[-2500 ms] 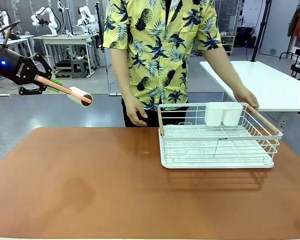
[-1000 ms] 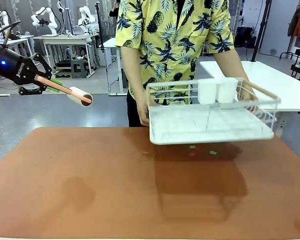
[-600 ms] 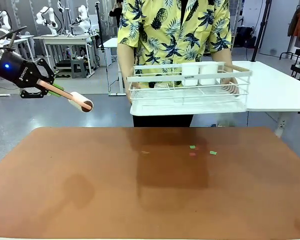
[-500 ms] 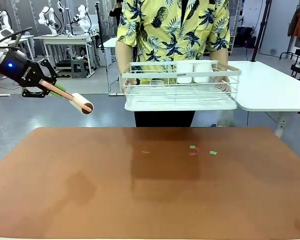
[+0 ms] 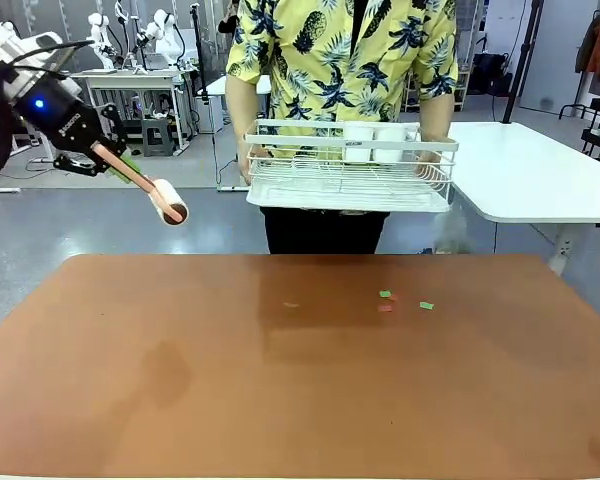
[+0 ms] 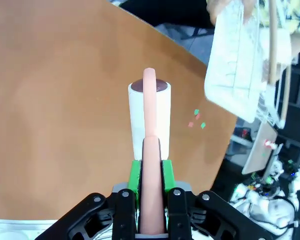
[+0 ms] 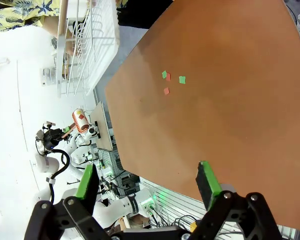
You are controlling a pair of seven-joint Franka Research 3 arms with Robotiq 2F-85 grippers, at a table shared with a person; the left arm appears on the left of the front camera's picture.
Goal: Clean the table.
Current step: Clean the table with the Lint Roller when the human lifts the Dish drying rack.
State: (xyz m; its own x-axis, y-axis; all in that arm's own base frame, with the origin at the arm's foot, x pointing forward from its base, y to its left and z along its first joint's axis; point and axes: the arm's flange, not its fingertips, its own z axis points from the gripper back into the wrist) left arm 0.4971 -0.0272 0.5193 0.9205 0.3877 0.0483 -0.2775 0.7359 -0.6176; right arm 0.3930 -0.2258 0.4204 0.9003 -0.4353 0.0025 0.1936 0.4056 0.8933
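Below and ahead of the left fingers (image 6: 135,174): the reddish-brown surface (image 5: 280,400), seen past the lint roller (image 6: 149,112). Raised in the air over the left part of that surface, toward the far left corner in the front view, with the white roll (image 5: 168,203) lowest and clear of the top. Under the right fingers (image 7: 207,179) too: the same surface, well apart from them.

Right of centre on the far half: a small cluster of green and red scraps (image 5: 385,294), lying flat and close together, well apart from the roll. Between roll and scraps, a broad bare stretch of top. Rounded corners at far left and far right; grey floor beyond the far edge. Over that far edge, lifted clear of the top: a white wire rack (image 5: 350,172) with two white cups (image 5: 375,142) inside, held up at both ends by a person (image 5: 340,50). To the right of it, a plain white table (image 5: 540,170).

Left fingers pressed tight on the pink handle (image 6: 150,200) of the roller, green pads on either side, handle running straight out between them. Right fingers spread wide, gripping nothing, touching nothing.
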